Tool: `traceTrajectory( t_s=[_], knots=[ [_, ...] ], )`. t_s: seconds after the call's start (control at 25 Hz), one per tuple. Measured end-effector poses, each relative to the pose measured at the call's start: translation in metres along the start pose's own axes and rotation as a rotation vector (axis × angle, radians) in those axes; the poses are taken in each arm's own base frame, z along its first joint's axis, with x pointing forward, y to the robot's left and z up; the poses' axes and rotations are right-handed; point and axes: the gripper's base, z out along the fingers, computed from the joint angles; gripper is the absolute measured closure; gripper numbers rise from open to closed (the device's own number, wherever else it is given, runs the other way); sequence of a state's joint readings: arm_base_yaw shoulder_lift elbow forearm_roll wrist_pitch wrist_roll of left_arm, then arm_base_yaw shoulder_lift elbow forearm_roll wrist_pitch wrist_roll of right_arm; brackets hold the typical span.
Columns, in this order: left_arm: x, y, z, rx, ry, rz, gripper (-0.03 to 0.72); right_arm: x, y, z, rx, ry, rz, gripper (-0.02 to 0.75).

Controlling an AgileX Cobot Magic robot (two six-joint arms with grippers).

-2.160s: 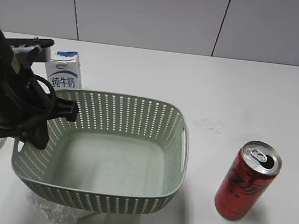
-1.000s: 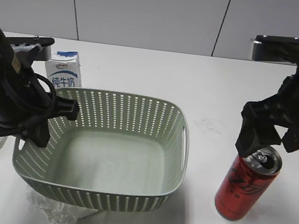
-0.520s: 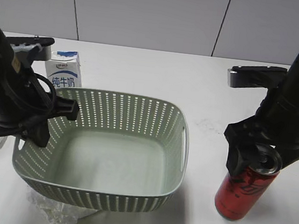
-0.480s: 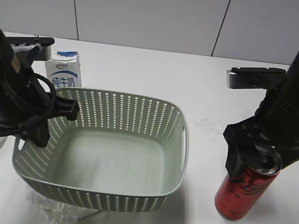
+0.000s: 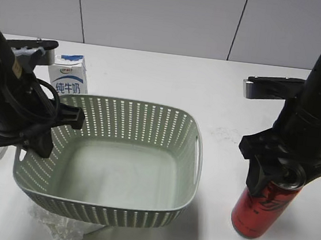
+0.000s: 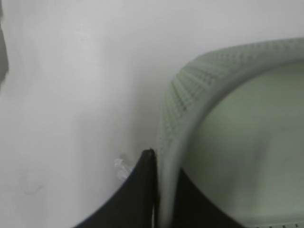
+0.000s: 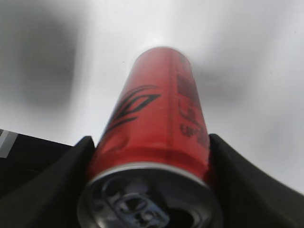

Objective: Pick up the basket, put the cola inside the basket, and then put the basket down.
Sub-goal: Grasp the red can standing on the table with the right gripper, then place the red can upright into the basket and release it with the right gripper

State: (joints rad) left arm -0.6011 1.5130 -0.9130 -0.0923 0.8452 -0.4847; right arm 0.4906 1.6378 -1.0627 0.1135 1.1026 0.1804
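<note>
Basket sits lower centre of the exterior view, its left wall pinched between the left gripper's fingers, one dark finger outside and one inside the rim in the left wrist view. It appears tilted, left side raised over crumpled plastic on the desk, much as it was two seconds ago. Cola stands upright at lower right, well apart from the basket, in nearly the same spot as before. Right gripper, absent from the frame two seconds ago and above the can a second ago, has come down over the can's top. Right wrist view shows its fingers flanking the upper part of the can on both sides, against the red wall; they are gripping it. Can's base appears to rest on the desk. Milk carton stands at upper left behind the basket, unmoved. Right arm's dark body now fills the right edge of the exterior frame, hiding the can's silver rim in part.
</note>
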Motion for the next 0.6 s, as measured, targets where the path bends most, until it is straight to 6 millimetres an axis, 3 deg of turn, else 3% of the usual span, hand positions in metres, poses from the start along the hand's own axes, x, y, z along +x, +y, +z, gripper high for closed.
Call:
traceTrajectory(
  t_s=[0.12,0.24,0.6],
  knots=[
    [0.000,0.000,0.000,0.000,0.000,0.000,0.692,0.001,0.000,-0.004,-0.001,-0.002,-0.023,0.232],
    [0.000,0.000,0.000,-0.001,0.002,0.000,0.692,0.005,0.002,-0.023,-0.008,-0.024,-0.092,0.232],
    [0.001,0.000,0.001,-0.002,0.003,0.000,0.692,0.018,0.010,-0.131,-0.057,-0.394,-0.229,0.232]
  ],
)
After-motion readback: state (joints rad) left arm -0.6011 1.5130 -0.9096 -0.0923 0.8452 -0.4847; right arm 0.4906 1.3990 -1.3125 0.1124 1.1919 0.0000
